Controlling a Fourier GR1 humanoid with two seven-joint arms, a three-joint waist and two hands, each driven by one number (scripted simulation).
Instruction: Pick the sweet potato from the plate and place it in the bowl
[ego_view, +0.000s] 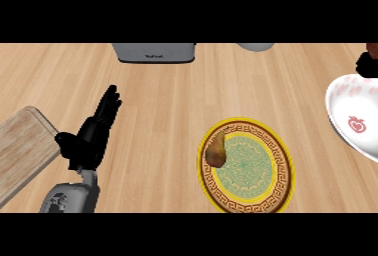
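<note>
Sweet potato (218, 150) lying on plate (277, 172) at its nine o'clock rim, bowl (347, 100) toward two o'clock, left hand (92, 135) at nine o'clock, fingers straight, holding nothing.

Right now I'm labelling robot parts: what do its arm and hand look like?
The left arm shows: a grey forearm with rounded casing, ending in a glossy black left hand with slim black fingers and a thumb. No cables or markings are visible. The right hand is partly in view at the right edge.

Bright, even light over the pale wooden bench (192, 95); no glare. Soft faint shadow under the yellow-rimmed patterned round plate (277, 165). White bowl (347, 107) stretched at the right edge.
</note>
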